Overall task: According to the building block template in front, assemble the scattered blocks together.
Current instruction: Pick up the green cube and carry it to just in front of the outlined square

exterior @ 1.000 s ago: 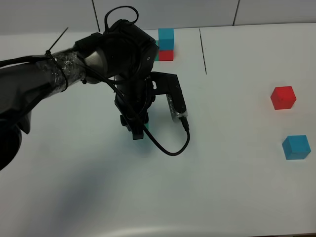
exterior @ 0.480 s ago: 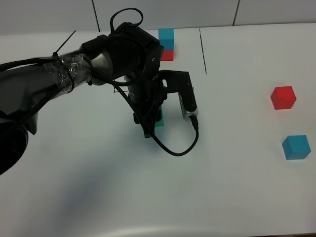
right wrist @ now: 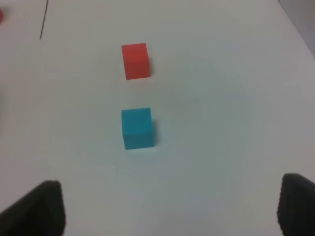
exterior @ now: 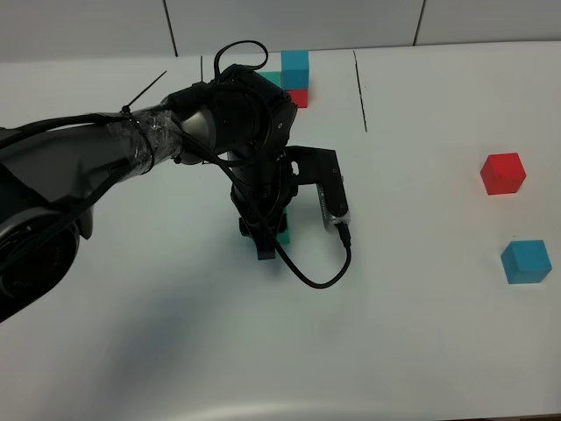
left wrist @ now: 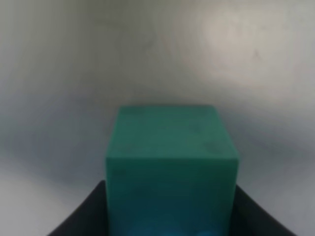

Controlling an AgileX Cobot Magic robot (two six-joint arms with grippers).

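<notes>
The template stands at the back of the table between two black lines (exterior: 359, 88): a blue cube (exterior: 294, 63) on a red cube (exterior: 296, 97), its green cube (exterior: 273, 79) mostly hidden behind my left arm. My left gripper (exterior: 267, 241) (left wrist: 170, 221) is shut on the loose teal-green cube (exterior: 285, 226) (left wrist: 171, 167), low over the table's middle. The loose red cube (exterior: 502, 173) (right wrist: 136, 60) and the loose blue cube (exterior: 526, 261) (right wrist: 137, 128) lie at the right, apart from each other. My right gripper (right wrist: 170, 206) is open and empty, short of the blue cube.
The left arm, its wrist camera (exterior: 324, 184) and a looping cable (exterior: 320, 276) cover the table's left middle. The white table (exterior: 421, 193) is bare between the arm and the two loose cubes. A tiled wall (exterior: 351, 22) runs along the back edge.
My left gripper has carried the teal-green cube to the right, then a little toward the front. The red and blue cubes have not moved.
</notes>
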